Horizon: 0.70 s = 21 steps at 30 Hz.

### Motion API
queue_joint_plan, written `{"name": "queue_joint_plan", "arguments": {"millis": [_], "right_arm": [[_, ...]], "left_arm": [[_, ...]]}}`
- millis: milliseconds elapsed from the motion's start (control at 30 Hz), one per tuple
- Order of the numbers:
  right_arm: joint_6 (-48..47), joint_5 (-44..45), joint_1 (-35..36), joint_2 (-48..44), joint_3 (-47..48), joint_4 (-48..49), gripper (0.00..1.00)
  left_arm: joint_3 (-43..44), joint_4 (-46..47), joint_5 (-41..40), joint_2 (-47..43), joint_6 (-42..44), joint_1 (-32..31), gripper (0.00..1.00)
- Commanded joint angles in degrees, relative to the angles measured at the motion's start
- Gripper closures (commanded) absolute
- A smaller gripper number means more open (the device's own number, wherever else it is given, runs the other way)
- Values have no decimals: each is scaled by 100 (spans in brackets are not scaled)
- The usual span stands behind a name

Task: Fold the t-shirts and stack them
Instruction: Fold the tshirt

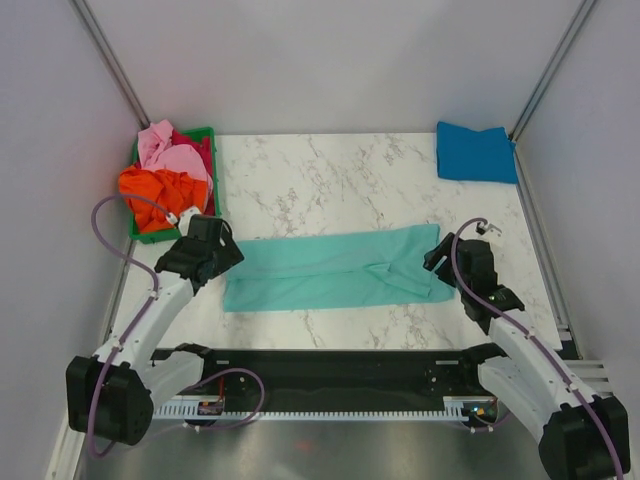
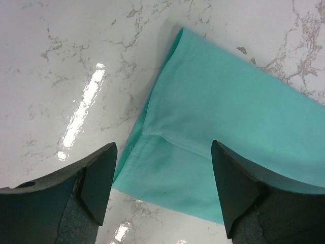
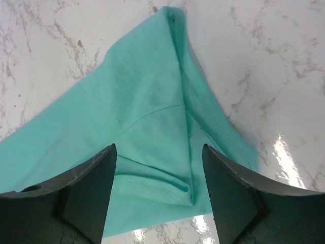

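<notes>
Now, we note the mint-teal shirt (image 1: 335, 270) flat on the bench (image 1: 330, 180), folded lengthwise into one long band. It runs L to R across the near half, between the two arms.

Left hand (image 1: 222, 262) sits at the band's L end. In the left wrist view the left hand (image 2: 162, 147) is spread wide, nothing pinched. The mint-teal shirt (image 2: 218, 117) lies underneath, w/ a stitched seam crossing between the fingers. One finger (image 2: 96, 183) is over bare marble just beside the cloth edge, the other over cloth.

Right hand (image 1: 440, 262) sits at the band's R end. In the right wrist view the right hand (image 3: 158, 147) is likewise spread wide, gripping nothing. The mint-teal shirt (image 3: 142, 117) below shows a doubled layer w/ a ridge running up the middle and a curved seam. The cloth narrows to a corner at the far end. Neither hand's fingertips touch the fabric.

Blue shirt (image 1: 476, 152) lies folded at the far R corner of the bench, well apart from the band.

Green crate (image 1: 205, 135) sits at the far L corner. Piled in it are the orange shirt (image 1: 155, 190) nearest, the pink shirt (image 1: 170, 150) behind it and the red shirt (image 1: 207, 155) along the R side, all crumpled.
</notes>
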Motion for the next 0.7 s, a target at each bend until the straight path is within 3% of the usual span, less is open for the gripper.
{"name": "queue_joint_plan", "arguments": {"millis": [0,133,433,533,667], "right_arm": [[5,-900,45,553,255,787,25],[136,-852,369,1425,580,614,27],[462,-52,828,3016,1089,306,22],[427,62,819,3771,1413,367,21],[286,72,784,5026,2187,403,20]], "left_arm": [[-155,720,356,-45,101,-18,19],[81,1389,657,464,364,-369,21],[1533,1391,1105,3487,857,-730,22],[1489,1391,1167,3919,822,-801,22],[1156,1408,1281,3850,769,-862,23]]}}
